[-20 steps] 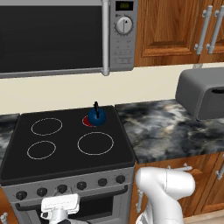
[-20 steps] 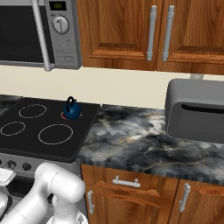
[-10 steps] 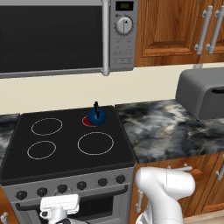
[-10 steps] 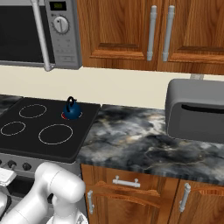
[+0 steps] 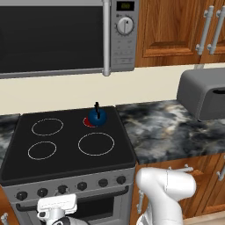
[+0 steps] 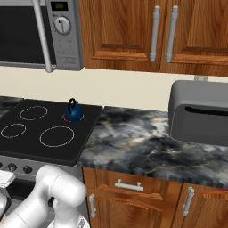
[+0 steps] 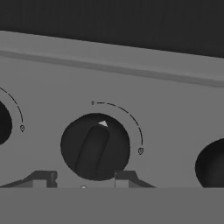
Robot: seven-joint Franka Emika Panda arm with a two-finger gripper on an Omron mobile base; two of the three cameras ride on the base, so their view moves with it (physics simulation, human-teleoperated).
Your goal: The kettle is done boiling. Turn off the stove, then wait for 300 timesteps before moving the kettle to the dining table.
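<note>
Hand view: a dark round knob (image 7: 95, 147) on the stove (image 5: 66, 145) front is centred just above the two fingertips (image 7: 41, 178), one below each side of it. The gripper (image 7: 83, 181) is seen part-way closed, nothing clamped; contact with the knob cannot be told. A raised bar runs across the knob, judged stiff and the best place to be pinched for turning. The kettle (image 5: 97, 117) sits on the rear right burner (image 5: 89, 122), which glows red. It is judged light, rigid, smooth-bodied; its thin upright handle (image 5: 96, 107) is the likely hold.
</note>
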